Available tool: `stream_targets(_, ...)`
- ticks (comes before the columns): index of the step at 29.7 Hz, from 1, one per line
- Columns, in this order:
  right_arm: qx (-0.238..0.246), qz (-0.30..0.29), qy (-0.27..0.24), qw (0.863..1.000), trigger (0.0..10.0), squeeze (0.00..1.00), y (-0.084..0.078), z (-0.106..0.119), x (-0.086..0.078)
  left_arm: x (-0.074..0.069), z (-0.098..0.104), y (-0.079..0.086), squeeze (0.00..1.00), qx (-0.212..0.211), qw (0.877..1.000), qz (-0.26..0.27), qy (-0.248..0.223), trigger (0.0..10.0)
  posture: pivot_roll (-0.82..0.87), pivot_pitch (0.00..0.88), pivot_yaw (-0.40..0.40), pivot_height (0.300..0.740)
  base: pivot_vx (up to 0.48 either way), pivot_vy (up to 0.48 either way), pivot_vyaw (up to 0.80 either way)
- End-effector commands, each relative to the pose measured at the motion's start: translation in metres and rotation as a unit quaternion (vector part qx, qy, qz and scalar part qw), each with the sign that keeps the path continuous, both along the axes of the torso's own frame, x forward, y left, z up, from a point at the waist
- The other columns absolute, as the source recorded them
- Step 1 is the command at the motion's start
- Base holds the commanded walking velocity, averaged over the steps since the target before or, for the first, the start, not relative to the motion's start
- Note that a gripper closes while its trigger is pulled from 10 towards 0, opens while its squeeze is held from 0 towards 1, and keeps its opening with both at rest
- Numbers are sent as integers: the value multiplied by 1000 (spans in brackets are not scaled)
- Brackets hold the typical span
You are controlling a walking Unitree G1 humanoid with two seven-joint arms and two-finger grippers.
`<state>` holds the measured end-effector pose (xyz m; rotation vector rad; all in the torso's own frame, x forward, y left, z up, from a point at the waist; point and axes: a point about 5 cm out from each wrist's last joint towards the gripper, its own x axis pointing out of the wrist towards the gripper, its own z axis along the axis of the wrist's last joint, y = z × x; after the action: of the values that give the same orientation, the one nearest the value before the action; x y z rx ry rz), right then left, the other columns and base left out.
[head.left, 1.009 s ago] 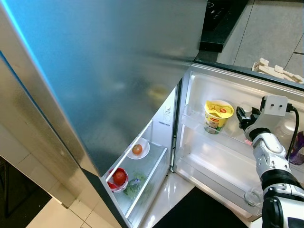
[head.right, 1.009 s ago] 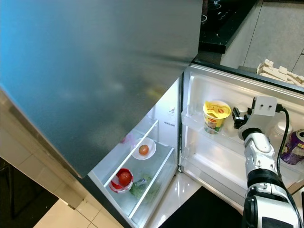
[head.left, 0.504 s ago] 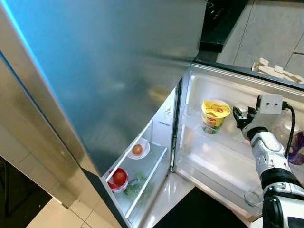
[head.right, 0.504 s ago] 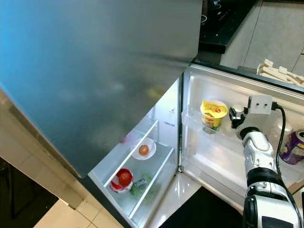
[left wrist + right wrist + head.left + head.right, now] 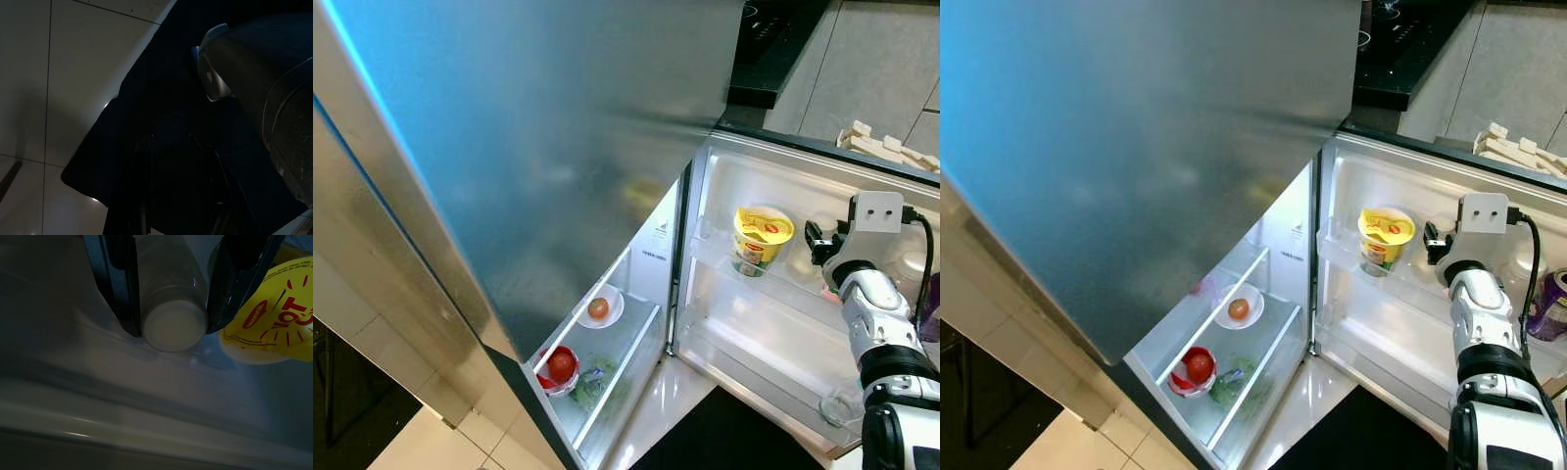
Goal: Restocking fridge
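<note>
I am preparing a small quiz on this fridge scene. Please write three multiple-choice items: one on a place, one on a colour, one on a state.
1. Where does the yellow cup stand?
A. door shelf
B. floor
C. stove

2. What colour is the bowl holding the tomato on the lower fridge shelf?
A. blue
B. red
C. black

3. What is the right tool doing?
A. hanging idle
B. gripping the cup
C. closed on a pale bottle

Answers: 1 A, the cup sits in the open door's shelf. 2 B, its rim is red. 3 C, the right wrist view shows both fingers pressed on the bottle's sides.
</note>
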<state>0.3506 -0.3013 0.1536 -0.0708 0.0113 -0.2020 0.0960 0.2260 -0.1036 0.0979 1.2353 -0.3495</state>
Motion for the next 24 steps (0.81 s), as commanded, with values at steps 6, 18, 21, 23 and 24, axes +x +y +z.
stream_targets(6, 6, 7, 11, 1000, 10000, 0, 3, -2, 1, -2, 1, 7, 0, 12, 1000, -7, 6, 10000, 62, 43, 89, 740, 0, 0, 0)
stream_targets(18, 30, 18, -2, 999, 10000, 0, 6, -1, 2, -2, 1, 6, 0, 11, 1000, -8, 6, 10000, 61, 41, 88, 740, 0, 0, 0)
stream_targets(21, 31, 27, -10, 999, 10000, 0, 7, 2, 2, -2, 1, 6, 0, 11, 1000, -8, 6, 10000, 61, 38, 89, 740, 0, 0, 0)
stream_targets(23, 31, 37, -16, 999, 10000, 0, 8, 5, 2, -2, 1, 6, 0, 11, 1000, -8, 6, 10000, 61, 38, 89, 740, 0, 0, 0)
stream_targets(24, 31, 50, -25, 998, 10000, 0, 8, 8, 1, -1, 1, 6, 0, 10, 1000, -8, 6, 10000, 58, 36, 89, 740, 0, 0, 0)
